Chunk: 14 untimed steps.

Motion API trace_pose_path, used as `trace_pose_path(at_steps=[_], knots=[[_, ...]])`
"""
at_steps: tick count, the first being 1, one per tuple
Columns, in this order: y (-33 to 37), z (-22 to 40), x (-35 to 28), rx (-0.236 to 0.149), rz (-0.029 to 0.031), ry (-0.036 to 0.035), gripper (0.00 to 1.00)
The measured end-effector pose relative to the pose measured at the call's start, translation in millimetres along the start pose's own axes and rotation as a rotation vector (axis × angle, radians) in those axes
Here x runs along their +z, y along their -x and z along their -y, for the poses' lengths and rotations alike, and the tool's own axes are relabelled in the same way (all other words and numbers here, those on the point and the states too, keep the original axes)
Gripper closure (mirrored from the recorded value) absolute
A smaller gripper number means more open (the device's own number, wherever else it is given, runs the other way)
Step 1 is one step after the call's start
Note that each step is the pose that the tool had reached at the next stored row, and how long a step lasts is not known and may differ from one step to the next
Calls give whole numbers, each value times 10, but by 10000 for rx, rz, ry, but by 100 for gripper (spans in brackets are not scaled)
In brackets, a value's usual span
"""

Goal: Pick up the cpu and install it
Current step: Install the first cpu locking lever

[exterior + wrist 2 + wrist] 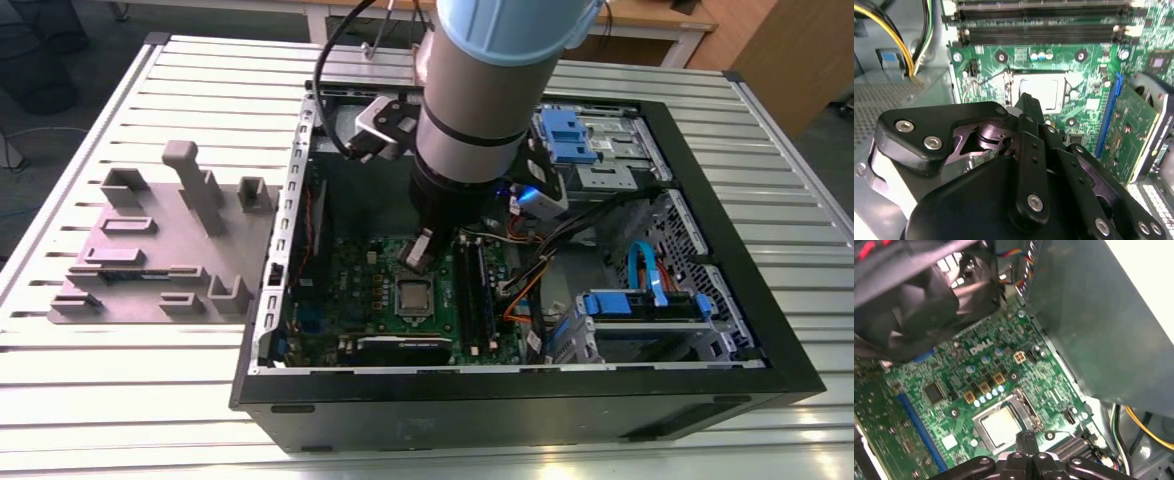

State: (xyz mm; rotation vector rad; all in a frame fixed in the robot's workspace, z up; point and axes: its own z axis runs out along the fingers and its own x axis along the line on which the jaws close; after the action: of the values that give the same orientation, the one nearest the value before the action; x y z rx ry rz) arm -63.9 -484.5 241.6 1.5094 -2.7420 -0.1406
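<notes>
Arm reaches down into open computer case point(747, 385) lying on slatted worktop point(160, 400). The cpu point(415, 296) sits flat in its socket on the green motherboard point(350, 300), silver top showing in all three views; in the first wrist view it lies square inside the metal frame point(999, 425). It looks already seated, judged from how level it lies.

The jaws point(1026, 439) hang just above the socket edge, close to the chip but apart from it as far as I can see. Fingertips look drawn together with nothing between them; in the second wrist view the linkage point(1029, 150) hides the tips, so I judge this mainly from the first wrist view.

Risks from here:
- any sideways drift low over the socket could scrape the cpu or knock it crooked in the frame
- pressing down on a chip not fully aligned could bend contacts beneath; alignment cannot be checked from these pictures
- the memory slots point(1044, 22) and loose cables point(534, 280) lie near the arm's wrist, so a swing could snag them

View differences: the exterior view shows the grey fixture plate point(160, 250) beside the case and the blue drive bays point(641, 300). The first wrist view gives the clearest look at the chip
</notes>
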Motion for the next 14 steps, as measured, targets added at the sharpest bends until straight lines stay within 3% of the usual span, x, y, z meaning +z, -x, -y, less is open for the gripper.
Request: trace_pose_path(at_steps=[5,14], knots=[[91,92,-3,0,0,0,90],[298,77,7,1,-7,-6,90]])
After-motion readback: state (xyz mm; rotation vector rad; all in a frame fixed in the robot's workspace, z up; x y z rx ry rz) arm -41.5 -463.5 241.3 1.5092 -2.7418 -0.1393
